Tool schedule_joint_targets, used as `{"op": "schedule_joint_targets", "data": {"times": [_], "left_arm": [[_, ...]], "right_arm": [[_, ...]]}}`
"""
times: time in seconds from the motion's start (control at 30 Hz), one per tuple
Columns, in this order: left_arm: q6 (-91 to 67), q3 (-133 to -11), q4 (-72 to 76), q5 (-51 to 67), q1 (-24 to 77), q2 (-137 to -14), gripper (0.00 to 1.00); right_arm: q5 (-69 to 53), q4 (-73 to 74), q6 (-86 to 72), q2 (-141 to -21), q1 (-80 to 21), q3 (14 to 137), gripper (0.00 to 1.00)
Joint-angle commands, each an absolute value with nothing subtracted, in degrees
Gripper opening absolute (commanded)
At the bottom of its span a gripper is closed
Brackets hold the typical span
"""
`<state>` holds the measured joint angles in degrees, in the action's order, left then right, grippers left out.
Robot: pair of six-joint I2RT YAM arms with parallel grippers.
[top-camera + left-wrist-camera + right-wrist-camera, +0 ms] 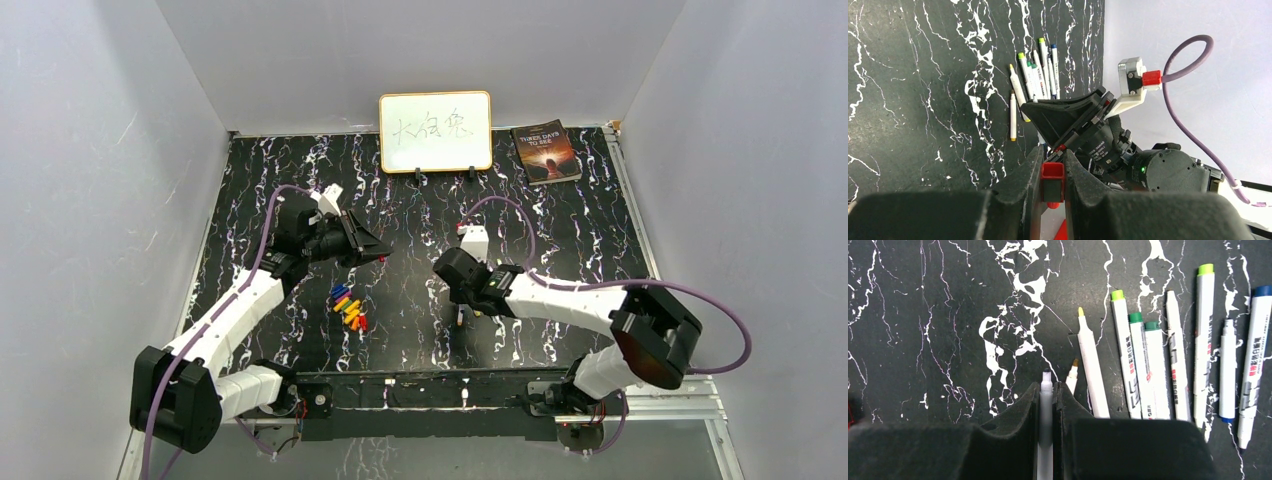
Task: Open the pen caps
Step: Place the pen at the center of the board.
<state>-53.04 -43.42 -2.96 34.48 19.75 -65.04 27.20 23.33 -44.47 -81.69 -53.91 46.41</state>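
My left gripper [1053,155] is shut on a red pen cap [1053,172], its open end facing the camera; in the top view it [378,254] hovers left of centre. My right gripper [1047,387] is shut on a white pen [1046,410] whose bare dark tip [1046,373] pokes out beyond the fingers. Under it, several white pens [1158,365] lie side by side on the table, some uncapped, some with green, lime or blue ends. Several loose pen caps [349,307] in blue, purple, yellow, orange and red lie heaped between the arms.
A small whiteboard [435,131] stands at the back centre, with a book [546,152] lying to its right. Grey walls close in the black marbled table [560,230] on three sides. The right arm's purple cable [510,205] loops above the table.
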Motion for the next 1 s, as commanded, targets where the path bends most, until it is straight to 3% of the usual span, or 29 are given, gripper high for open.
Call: {"op": "schedule_joint_targets", "data": {"times": [0.0,0.53,0.97], "left_arm": [[-53.77,-42.45,-2.73,36.60,19.88,-63.52,0.00],[-53.61,-42.25,-2.20,37.54,19.85,-65.10,0.00],[-50.42,-42.14,-7.34,35.53,19.79,-65.48,0.00]], "right_arm": [[27.19,18.38,-43.59,-83.73,-53.60,48.59,0.00],[25.26,16.38,-43.52,-87.83,-52.70,48.10,0.21],[23.52,17.07,-43.24,-84.22,-51.77,47.50,0.23]]}}
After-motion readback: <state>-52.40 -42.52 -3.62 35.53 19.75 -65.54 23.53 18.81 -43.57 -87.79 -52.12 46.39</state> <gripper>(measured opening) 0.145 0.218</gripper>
